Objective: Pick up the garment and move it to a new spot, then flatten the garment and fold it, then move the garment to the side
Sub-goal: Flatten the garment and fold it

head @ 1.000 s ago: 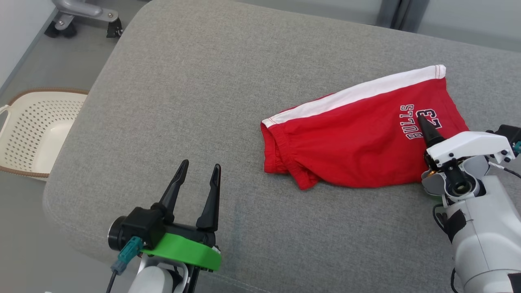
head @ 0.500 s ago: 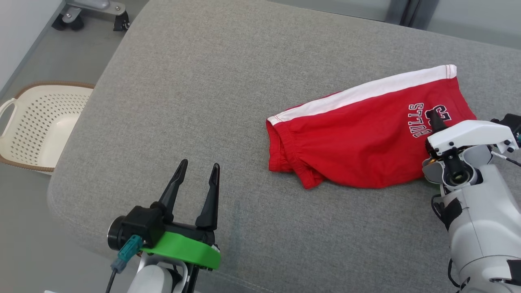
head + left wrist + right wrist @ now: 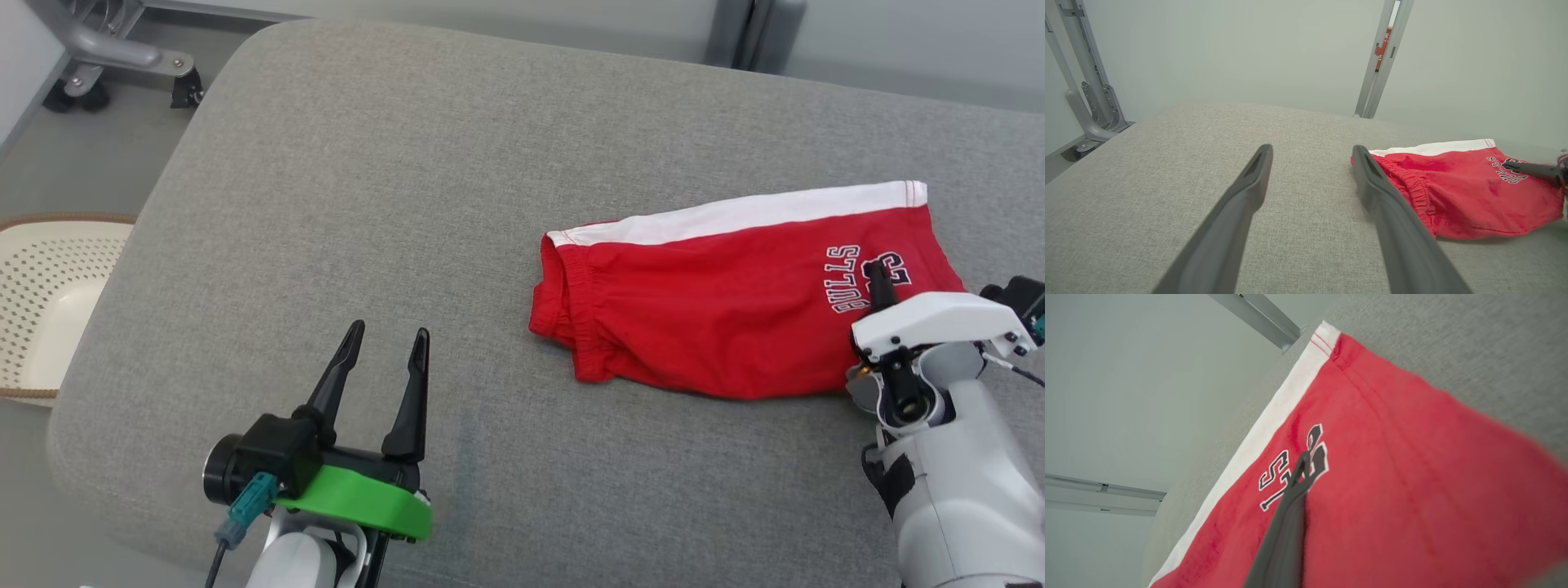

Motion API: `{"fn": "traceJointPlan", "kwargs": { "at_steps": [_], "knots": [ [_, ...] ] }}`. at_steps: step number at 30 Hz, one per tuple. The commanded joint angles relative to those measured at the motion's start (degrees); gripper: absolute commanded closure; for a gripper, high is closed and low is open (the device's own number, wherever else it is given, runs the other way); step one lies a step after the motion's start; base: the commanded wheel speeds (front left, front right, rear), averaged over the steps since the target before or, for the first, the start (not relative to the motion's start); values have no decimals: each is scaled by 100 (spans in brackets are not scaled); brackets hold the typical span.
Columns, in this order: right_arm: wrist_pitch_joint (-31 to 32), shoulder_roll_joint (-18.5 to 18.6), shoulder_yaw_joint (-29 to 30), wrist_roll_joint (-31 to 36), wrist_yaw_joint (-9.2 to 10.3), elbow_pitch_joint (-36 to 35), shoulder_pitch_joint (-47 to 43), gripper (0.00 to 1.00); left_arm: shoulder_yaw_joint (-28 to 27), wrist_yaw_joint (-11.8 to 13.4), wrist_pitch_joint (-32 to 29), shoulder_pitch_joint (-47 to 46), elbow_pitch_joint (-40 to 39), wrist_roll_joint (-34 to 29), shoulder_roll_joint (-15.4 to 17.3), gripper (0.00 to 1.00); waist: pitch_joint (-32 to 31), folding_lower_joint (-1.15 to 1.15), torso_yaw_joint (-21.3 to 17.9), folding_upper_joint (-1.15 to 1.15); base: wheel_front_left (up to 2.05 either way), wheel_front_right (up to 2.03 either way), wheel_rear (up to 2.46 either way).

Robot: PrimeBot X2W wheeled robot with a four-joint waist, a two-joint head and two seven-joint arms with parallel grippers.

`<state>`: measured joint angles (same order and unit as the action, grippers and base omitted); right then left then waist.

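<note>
On the grey cushion [image 3: 408,163] the red shorts [image 3: 718,310] lie to our right, long axis running left to right, waistband toward the middle. Our right gripper [image 3: 878,282] is clenched on their printed end. Our left gripper [image 3: 389,329], spread wide, hovers well apart.

Red fabric shorts [image 3: 718,327] with a white side stripe and a "BULLS" print lie flat, leg over leg, on the right part of the grey fabric cushion [image 3: 392,212], gathered waistband leftward, hem rightward
</note>
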<state>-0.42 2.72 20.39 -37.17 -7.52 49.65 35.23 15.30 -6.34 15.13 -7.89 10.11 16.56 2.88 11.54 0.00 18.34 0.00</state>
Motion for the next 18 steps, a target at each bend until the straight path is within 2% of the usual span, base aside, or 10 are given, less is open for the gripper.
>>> {"fn": "traceJointPlan", "kwargs": {
  "at_steps": [1, 7, 12, 18],
  "knots": [
    [-90, 34, 32, 53, 6, -68, -243, 100, -31, -18, -2, 58, -11, -62, 5, 0, -148, 0, -219, 0, 0, 0, 0],
    [-373, 31, 327, 251, 6, -375, -869, 100, -121, -55, -2, 174, 5, -146, 6, 0, -344, 0, -572, 0, 0, 0, 0],
    [-436, 30, 214, 199, 6, -530, -1180, 100, -153, -72, -2, 263, 14, -203, 6, 0, -450, 0, -822, 0, 0, 0, 0],
    [-581, 25, 134, 387, 4, -513, -1087, 100, -110, -95, -2, 174, 36, -242, 7, 0, -450, 0, -888, 0, 0, 0, 0]
  ]
}}
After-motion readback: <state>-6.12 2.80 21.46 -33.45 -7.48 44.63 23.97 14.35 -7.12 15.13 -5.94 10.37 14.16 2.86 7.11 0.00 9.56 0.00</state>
